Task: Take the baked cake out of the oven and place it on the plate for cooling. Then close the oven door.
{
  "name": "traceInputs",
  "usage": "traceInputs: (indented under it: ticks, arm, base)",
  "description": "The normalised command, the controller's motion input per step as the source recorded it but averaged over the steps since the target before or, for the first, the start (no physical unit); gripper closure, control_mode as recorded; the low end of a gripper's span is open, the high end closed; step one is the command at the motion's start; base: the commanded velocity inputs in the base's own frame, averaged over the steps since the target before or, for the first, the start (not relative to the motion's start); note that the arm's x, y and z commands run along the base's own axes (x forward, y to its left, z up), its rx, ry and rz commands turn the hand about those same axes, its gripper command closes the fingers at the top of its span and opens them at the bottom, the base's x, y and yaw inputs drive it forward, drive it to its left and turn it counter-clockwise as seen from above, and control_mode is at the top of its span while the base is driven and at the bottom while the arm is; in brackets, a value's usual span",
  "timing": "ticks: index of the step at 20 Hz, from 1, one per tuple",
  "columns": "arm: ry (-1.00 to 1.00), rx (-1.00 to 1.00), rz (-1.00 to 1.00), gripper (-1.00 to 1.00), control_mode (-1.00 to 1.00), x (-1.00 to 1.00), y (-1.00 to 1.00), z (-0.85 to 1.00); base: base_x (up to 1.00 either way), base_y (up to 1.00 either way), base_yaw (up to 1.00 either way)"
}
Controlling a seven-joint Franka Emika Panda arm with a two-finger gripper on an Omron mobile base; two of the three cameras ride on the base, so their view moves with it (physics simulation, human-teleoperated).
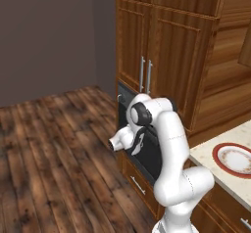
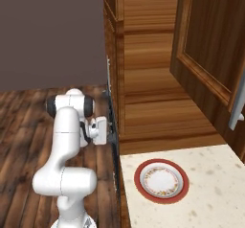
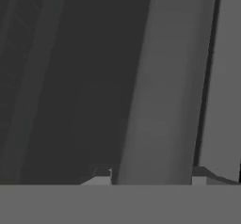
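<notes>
Tall wooden cabinets point(image 1: 166, 41) with vertical silver handles point(image 1: 145, 74) are standing against a plain grey-brown wall point(image 1: 49, 36). Dark plank flooring point(image 1: 54, 163) is spreading out below them. A pale speckled countertop point(image 2: 210, 198) is sitting over a wooden drawer point(image 1: 139, 185).

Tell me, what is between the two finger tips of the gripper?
In the hand view, the grey bar handle of the oven door runs up between the fingertips of the gripper.

base views: behind arm, left/right, sharing oven point(image 1: 147, 149) front, plate point(image 2: 161, 180) | hand view: tight on door handle point(image 3: 160, 86)
</notes>
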Motion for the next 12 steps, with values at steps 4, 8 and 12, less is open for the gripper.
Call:
traceInputs:
  ticks: [4,8,12]
  arm:
    - [0.37,0.08,0.00,1.00,-1.00,0.03,-0.09,-0.08]
    - [0.44,0.13,0.00,1.00,-1.00,0.00,0.00,-0.23]
    - [0.45,0.15,0.02,1.00,-1.00,0.00,0.03,-0.35]
  base:
    - [0.00,0.00,0.00]
    - [0.00,0.00,0.00]
    - [0.00,0.00,0.00]
